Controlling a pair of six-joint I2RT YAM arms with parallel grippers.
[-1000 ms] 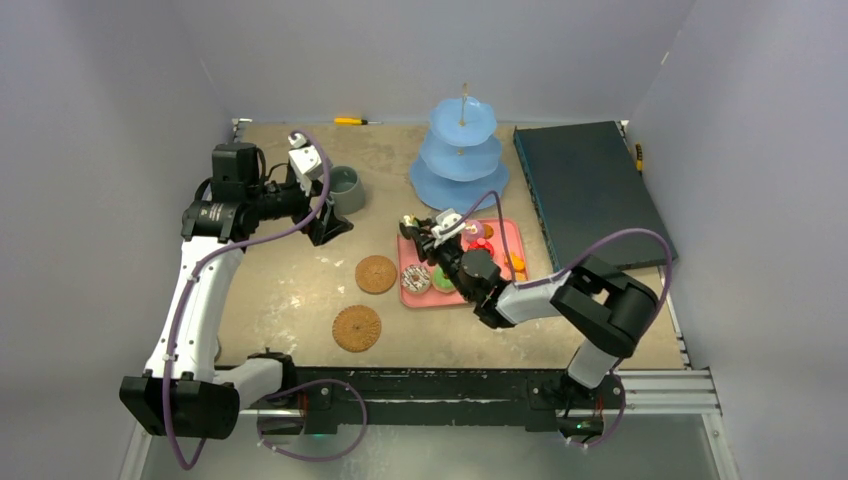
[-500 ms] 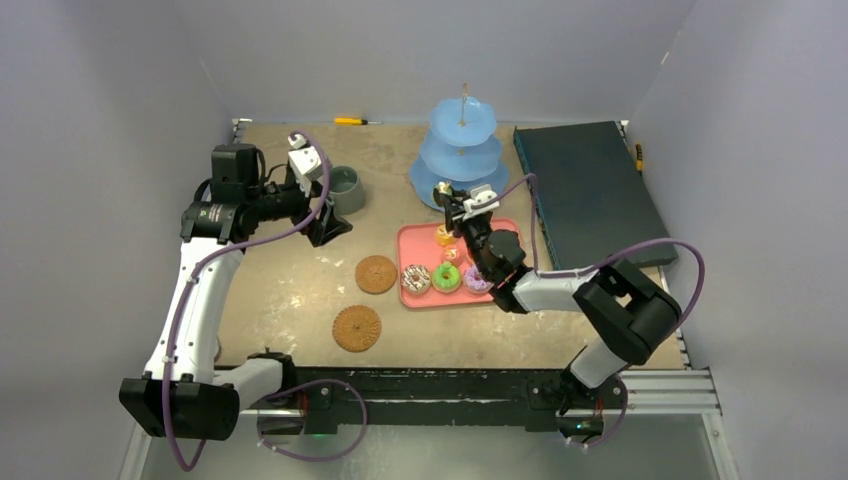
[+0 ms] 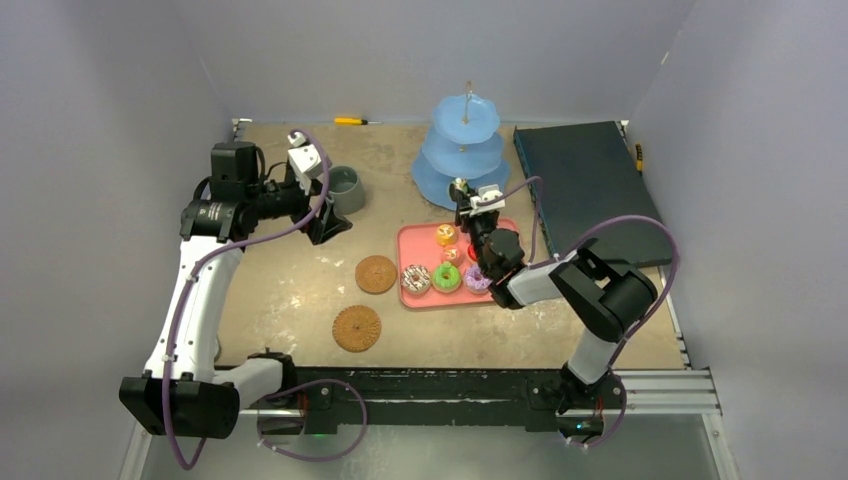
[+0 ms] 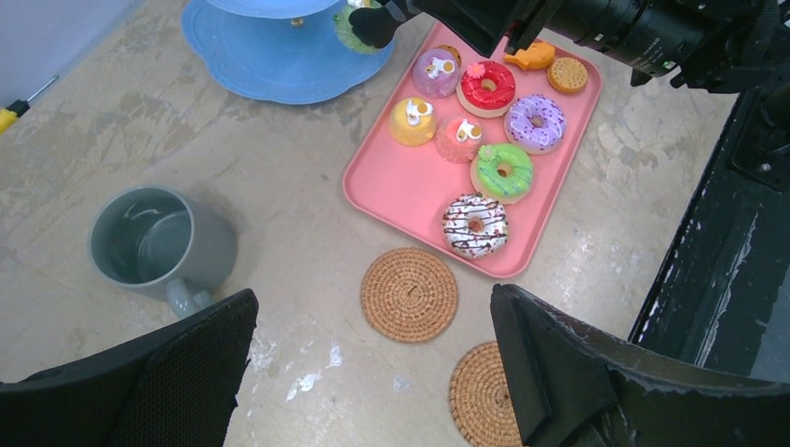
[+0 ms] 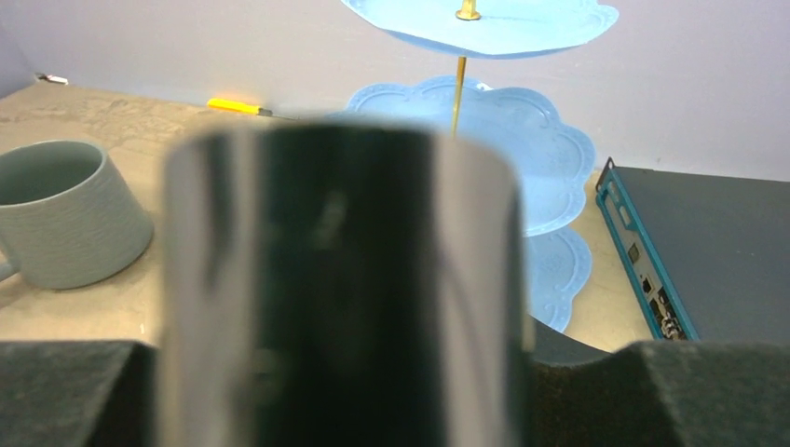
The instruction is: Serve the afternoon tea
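Observation:
The blue three-tier stand (image 3: 467,150) stands at the back centre. Several doughnuts and cupcakes (image 4: 502,171) lie on the pink tray (image 4: 391,182) in front of it. My right gripper (image 3: 466,196) is shut on the black tongs (image 5: 340,279) and reaches to the stand's bottom tier, where a green pastry (image 4: 347,26) shows at the tong tips. My left gripper (image 4: 373,372) is open and empty, above the table beside the grey-green mug (image 4: 154,244). Two woven coasters (image 4: 409,294) (image 4: 480,396) lie near the tray. The white mug is out of view.
A dark blue flat box (image 3: 590,190) lies at the back right. A yellow screwdriver (image 3: 350,121) lies by the back wall. Grey walls close in the table on three sides.
My right gripper has moved from over the tray's left part back and right to the stand's bottom tier. The left arm has not moved.

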